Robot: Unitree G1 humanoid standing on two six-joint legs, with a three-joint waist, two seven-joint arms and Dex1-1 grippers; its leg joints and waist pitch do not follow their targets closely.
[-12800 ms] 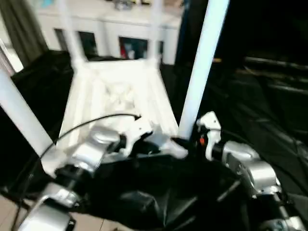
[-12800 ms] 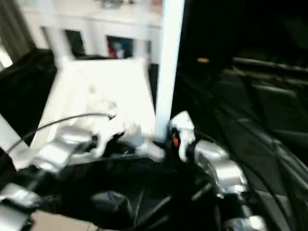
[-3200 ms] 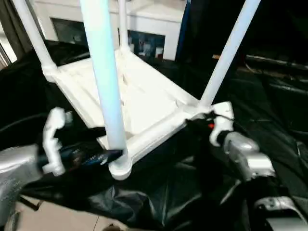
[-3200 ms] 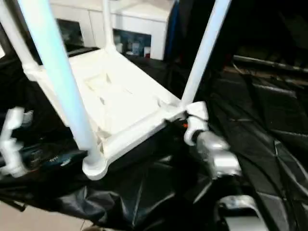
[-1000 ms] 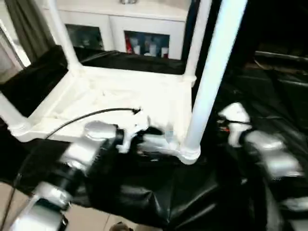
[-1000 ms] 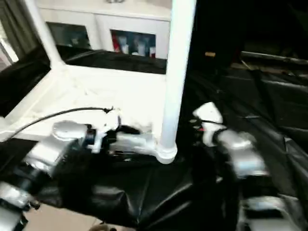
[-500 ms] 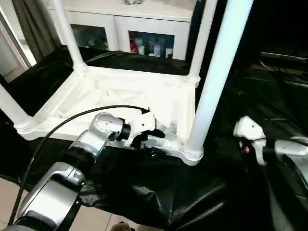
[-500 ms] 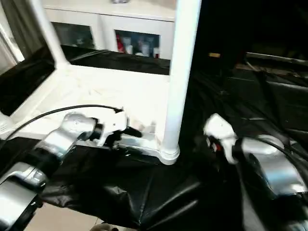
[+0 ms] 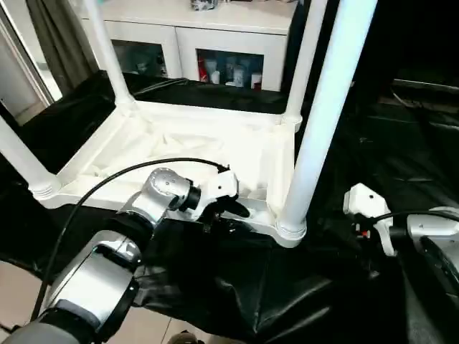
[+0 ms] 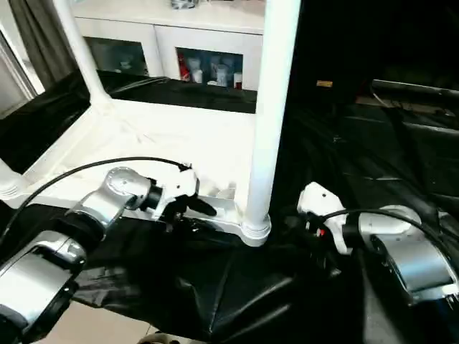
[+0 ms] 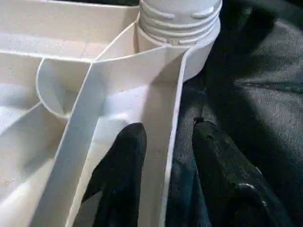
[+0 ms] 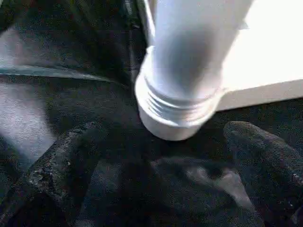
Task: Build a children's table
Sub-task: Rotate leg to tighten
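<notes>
Four legs (image 9: pixel 323 122) are standing in the upturned top (image 9: pixel 179 154) at twelve o'clock; the left gripper (image 11: pixel 163 161) is straddling its near rim, not visibly clamped; the right gripper (image 12: pixel 156 175) is gaping; flipping looks next.

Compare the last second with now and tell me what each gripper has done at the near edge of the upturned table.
The left gripper has opened and now straddles the table top's near rim, one finger inside, one outside, jaws narrowing. The right gripper stays wide open, holding nothing, beside the near-right leg. All four legs still stand in their sockets on the black sheet.
</notes>
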